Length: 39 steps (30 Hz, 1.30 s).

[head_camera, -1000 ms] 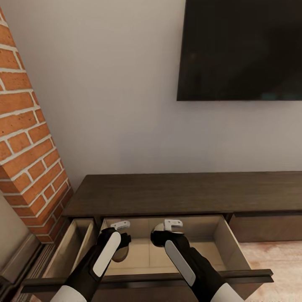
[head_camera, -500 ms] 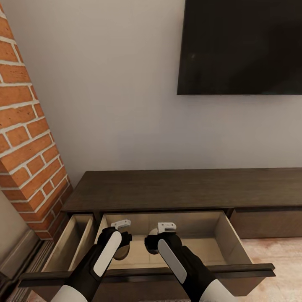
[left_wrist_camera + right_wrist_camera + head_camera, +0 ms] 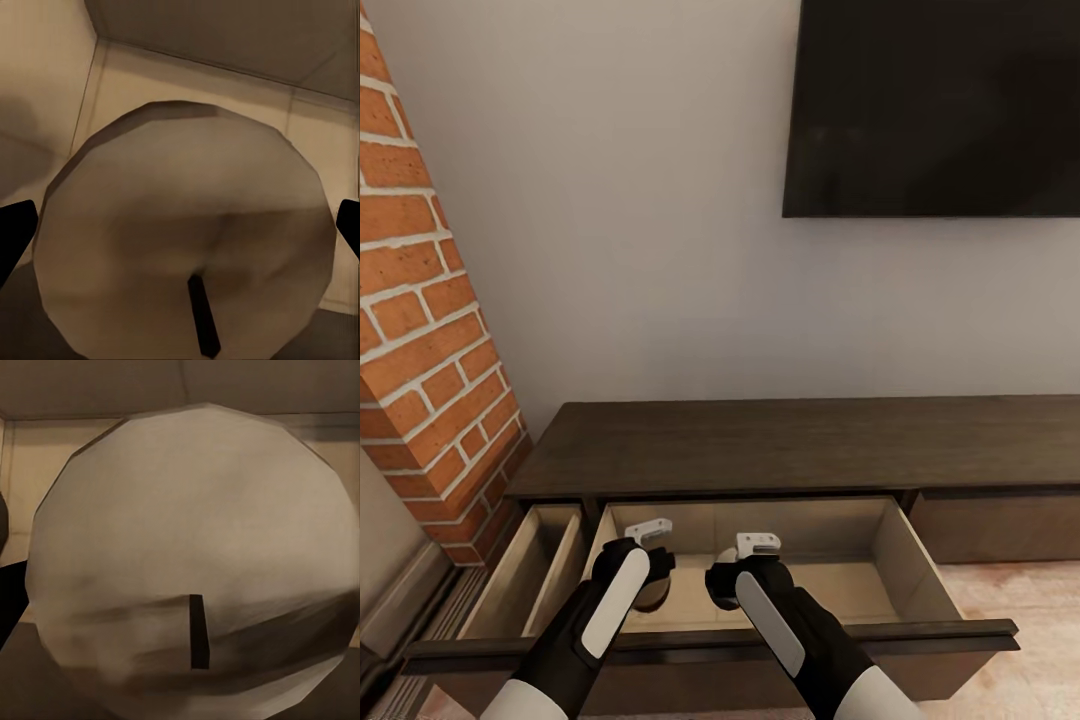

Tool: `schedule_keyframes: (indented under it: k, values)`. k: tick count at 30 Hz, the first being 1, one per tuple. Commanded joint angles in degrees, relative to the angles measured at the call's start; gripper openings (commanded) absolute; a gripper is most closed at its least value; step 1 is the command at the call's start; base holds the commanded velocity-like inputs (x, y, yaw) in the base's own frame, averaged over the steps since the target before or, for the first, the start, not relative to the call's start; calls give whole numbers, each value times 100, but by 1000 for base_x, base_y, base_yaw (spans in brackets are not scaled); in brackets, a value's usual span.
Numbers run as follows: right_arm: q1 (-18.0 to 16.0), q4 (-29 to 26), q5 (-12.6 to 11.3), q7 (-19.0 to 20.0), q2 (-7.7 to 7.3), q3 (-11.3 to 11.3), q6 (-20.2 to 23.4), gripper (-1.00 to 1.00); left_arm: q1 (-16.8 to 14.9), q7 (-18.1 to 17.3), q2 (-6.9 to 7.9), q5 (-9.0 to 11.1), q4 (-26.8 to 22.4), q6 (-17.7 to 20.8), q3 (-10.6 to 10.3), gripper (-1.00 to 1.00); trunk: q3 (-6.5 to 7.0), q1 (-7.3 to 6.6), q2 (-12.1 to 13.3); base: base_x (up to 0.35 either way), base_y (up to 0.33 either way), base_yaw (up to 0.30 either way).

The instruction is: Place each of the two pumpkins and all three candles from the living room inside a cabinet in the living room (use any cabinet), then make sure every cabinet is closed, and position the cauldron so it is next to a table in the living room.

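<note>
- Cabinet (image 3: pixel 790 450): against the white wall, brick column (image 3: pixel 420 330) beside, drawer (image 3: pixel 900 560) open.
- Left end effector (image 3: pixel 648 560): grasping a candle (image 3: pixel 187 240).
- Right end effector (image 3: pixel 745 565): grasping another candle (image 3: pixel 195 577).

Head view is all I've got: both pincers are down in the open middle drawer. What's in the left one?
Observer: Left wrist view shows the left pincer gripping a pale round candle, call it the left candle, with a finger at each side.
Operator: Which end is up?
Observer: Its dark wick faces the wrist camera, with the pale drawer floor beyond it.
Operator: Right side?
Observer: The right pincer has a right candle too, wick end toward the camera. One finger sits against its side, so it looks gripped.
</note>
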Motion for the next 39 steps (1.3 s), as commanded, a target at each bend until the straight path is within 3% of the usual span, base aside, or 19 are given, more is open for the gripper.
schedule_keyframes:
  k: [1, 17, 34, 39]
  values:
    - [-5, -6, -59, -67, -2, 14, 3, -100, -4, 61, 1, 53, -15, 7, -13, -100, -6, -1, -2, 0, 0, 0]
    - [-5, -4, -59, -67, -2, 14, -18, -100, -4, 52, -6, 71, -30, 22, -138, -100, -6, -1, -2, 106, 0, 0]
    - [-6, 3, -59, -66, -2, 12, -32, -100, -4, 52, 1, 91, -38, 21, -259, -100, -6, -1, -2, -11, -8, 0]
    - [-5, 3, -59, -67, -2, 12, -32, -100, -4, 52, 3, 111, -39, 22, -259, -100, -112, 32, -50, 0, 0, 0]
